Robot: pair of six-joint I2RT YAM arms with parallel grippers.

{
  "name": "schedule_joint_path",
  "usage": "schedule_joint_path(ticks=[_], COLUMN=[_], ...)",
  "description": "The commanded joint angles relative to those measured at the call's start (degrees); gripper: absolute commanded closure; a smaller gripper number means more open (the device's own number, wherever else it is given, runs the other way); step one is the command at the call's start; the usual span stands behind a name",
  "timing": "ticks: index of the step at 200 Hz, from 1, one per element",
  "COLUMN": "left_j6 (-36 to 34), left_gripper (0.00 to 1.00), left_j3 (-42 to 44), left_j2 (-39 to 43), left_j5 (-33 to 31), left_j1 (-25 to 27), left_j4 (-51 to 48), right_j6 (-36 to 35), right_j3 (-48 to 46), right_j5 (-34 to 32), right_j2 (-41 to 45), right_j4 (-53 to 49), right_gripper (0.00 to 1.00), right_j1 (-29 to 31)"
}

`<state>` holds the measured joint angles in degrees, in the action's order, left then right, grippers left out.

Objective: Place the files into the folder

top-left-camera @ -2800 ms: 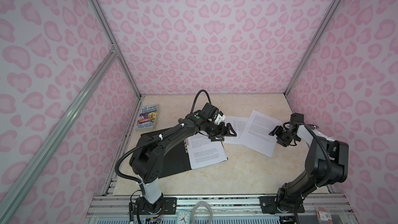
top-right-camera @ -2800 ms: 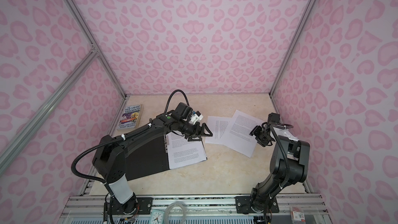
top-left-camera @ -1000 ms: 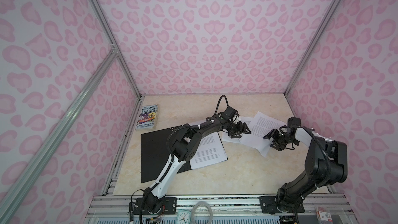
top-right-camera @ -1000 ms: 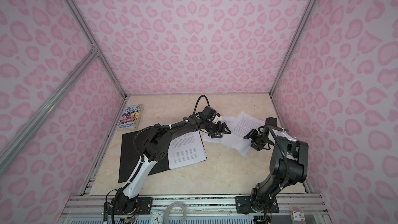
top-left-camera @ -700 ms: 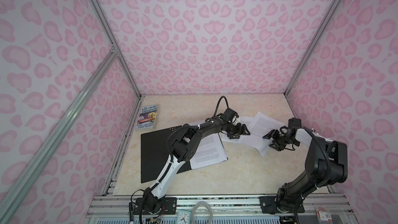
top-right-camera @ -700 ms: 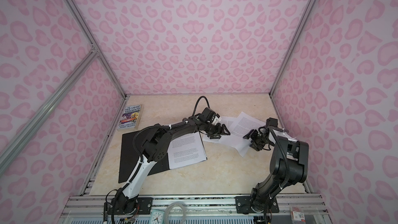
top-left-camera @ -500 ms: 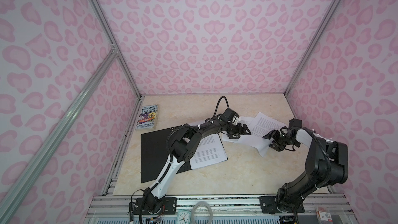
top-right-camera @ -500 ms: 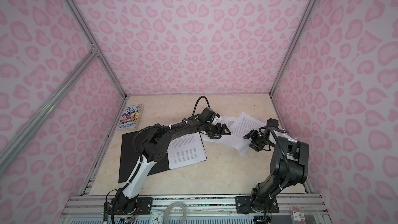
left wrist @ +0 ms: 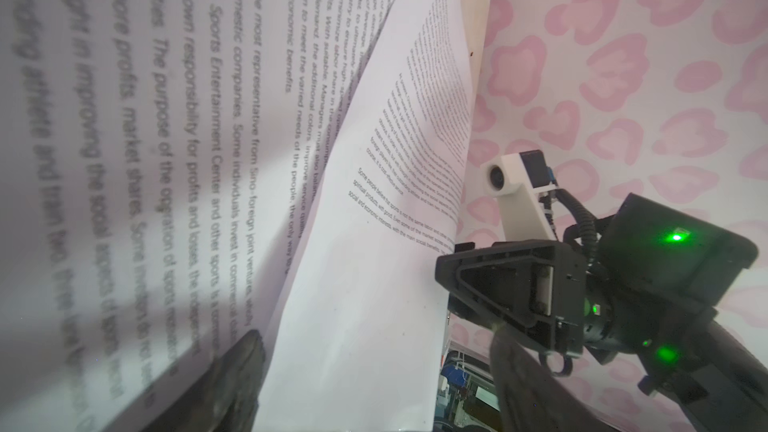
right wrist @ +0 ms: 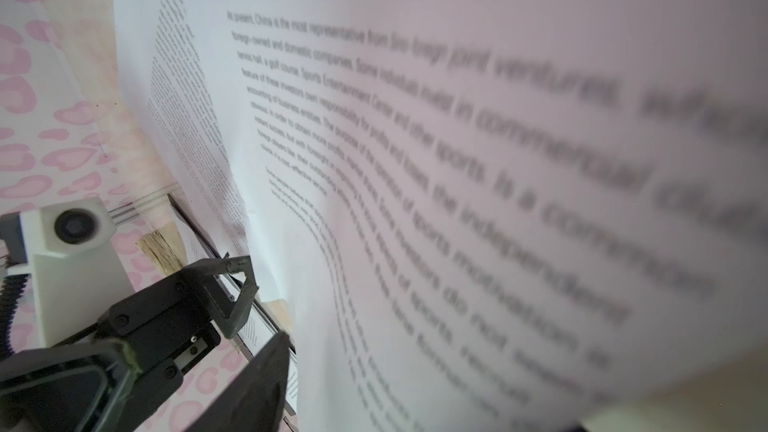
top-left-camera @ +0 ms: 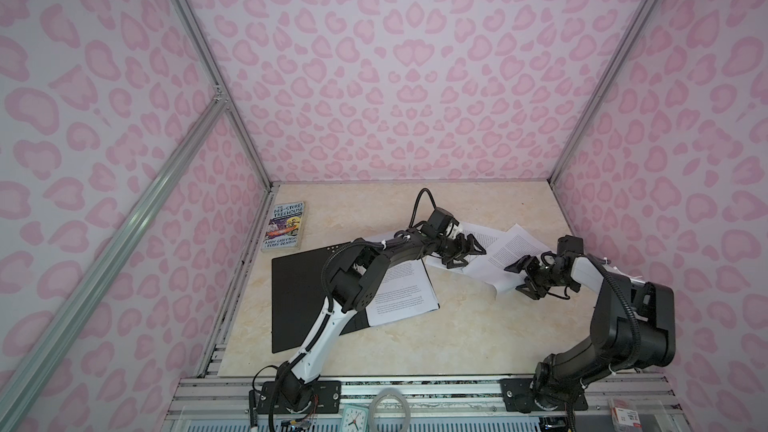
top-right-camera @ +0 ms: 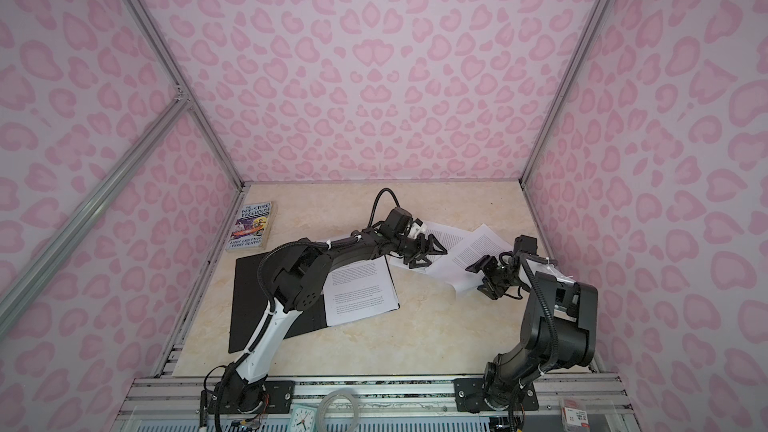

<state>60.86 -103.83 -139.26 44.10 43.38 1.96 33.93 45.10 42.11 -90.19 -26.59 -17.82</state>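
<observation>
1. Folder [top-left-camera: 299, 284] lies nearest the arm bases, on the left. It is open with its black inside up, and one printed sheet [top-left-camera: 401, 297] lies over its right side.
2. Right claw [top-left-camera: 523, 278] is next, its jaws spread at the near edge of a curled sheet [top-left-camera: 513, 249], white with dense black text. It should pinch only that edge, lift low and slide the sheet towards the folder.
3. Left claw [top-left-camera: 467, 255] is farthest, released above the middle sheet [top-left-camera: 484, 236], which the curled sheet overlaps. It could pin that sheet flat.
</observation>
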Motion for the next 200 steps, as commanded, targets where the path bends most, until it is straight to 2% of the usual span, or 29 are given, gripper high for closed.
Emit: schedule_joint_path(ticks=[1,19,50,93,138,200], left_j6=[6.25,7.91,6.29,-5.96,-11.89,-14.57], left_gripper=[0.13,0.11,0.13,0.15,0.19,0.42], left_j3=[1.36,2.86,2.79,2.49,0.19,-4.66], left_j2=[2.59,2.90,2.55,3.46,2.80,0.41], left_j5=[3.03,3.45,3.36,0.01,-1.88,-3.70], left_j1=[-0.31,-0.40,-0.59,-0.31,0.30,0.89], left_j4=[10.73,13.68,11.14,-3.28,-9.45,-15.89], right_j6=[1.44,2.38,2.19,1.69,1.51,1.40], right_j3=[-0.47,-1.27,-2.00,-1.59,-1.41,-1.02], right_j5=[1.80,2.88,2.54,2.67,2.80,2.90], right_j2=[0.73,1.11,1.42,0.20,-0.57,-0.46], right_j4=[0.55,1.40,1.36,0.26,0.13,0.10], right_gripper=[0.27,0.26,0.26,0.27,0.27,0.27], right_j1=[0.66,1.33,1.74,1.91,2.31,2.36])
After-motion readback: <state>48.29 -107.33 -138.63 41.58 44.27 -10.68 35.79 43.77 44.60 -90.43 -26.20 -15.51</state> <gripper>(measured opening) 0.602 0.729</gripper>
